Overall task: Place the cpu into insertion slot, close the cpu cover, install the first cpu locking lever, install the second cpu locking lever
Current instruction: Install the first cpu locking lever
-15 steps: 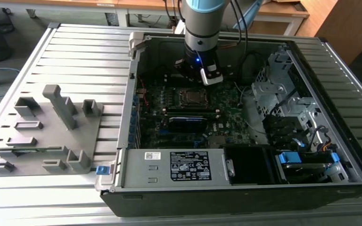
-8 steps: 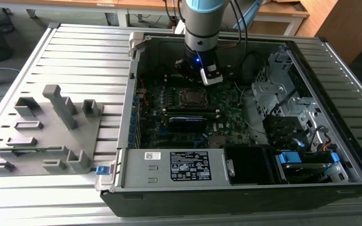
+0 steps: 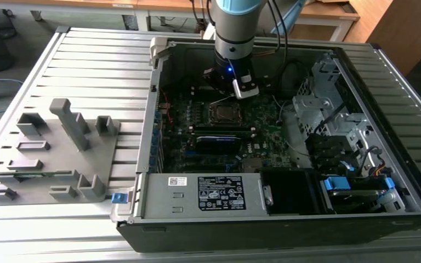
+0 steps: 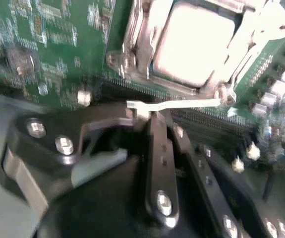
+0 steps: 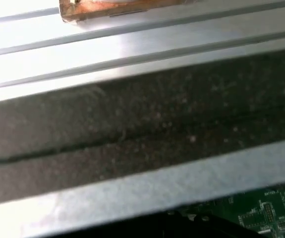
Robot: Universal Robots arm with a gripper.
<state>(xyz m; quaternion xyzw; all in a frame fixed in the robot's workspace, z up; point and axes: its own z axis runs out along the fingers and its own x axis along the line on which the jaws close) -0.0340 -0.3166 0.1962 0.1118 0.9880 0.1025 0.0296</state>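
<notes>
The arm point(image 3: 234, 33) reaches down into the open case point(image 3: 284, 219) on the table point(image 3: 86, 60), its gripper point(image 3: 232, 86) hanging just beyond the far edge of the slot point(image 3: 225, 112) near the middle of the board point(image 3: 195, 137); in the second wrist view the cpu point(image 4: 194, 42) already lies seated in the slot, with the silvery cover point(image 4: 142, 34) folded down around it, so the work now looks to be on the levers; a thin bright lever point(image 4: 174, 104) runs along the socket's edge, right at the tip of one of the black fingers point(image 4: 154, 148); whether the fingers pinch that lever or merely touch it I cannot tell, though they stand shut. The risk, as I judge it, lies in that slender wire: pressed off-line it could spring free and snap back, or slide off the fingertip; pushed too low, the fingers could scrape the board's small parts beside the socket; a lever missing its hook would leave the cover loose over the cpu.
</notes>
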